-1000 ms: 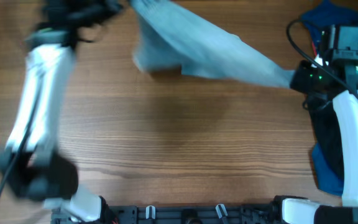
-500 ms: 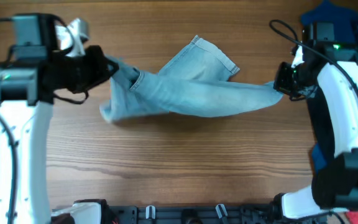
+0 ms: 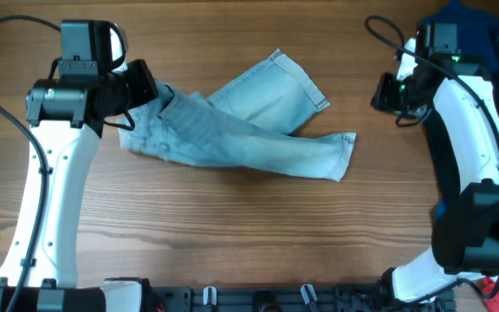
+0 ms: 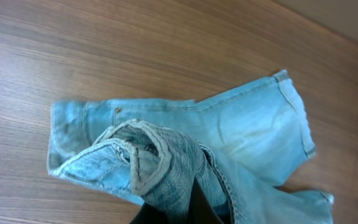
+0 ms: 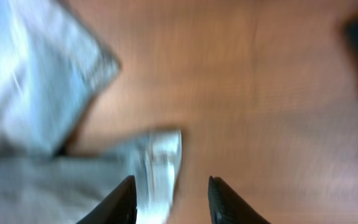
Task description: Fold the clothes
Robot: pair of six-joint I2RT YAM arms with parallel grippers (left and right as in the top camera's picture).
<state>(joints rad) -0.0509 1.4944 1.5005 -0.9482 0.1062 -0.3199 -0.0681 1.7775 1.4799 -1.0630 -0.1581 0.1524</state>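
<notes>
Light blue jean shorts (image 3: 232,130) on the brown wooden tabletop (image 3: 232,234), toward the far side, between the two arms. Crumpled, not flat: one leg pointing up and away, the other stretched out to the right, its hem flat on the wood.

Left tool (image 3: 143,87) pinched shut on the waist end of the shorts. Seen from the left wrist, thick folds of cloth bunched up right at the tool.

Right tool (image 3: 386,94) off to the right of the shorts, not touching them. Seen from the right wrist, black fingers (image 5: 124,199) partly apart, nothing held between them. Very blurry there.

Dark blue cloth (image 3: 468,22) in the far right corner.
</notes>
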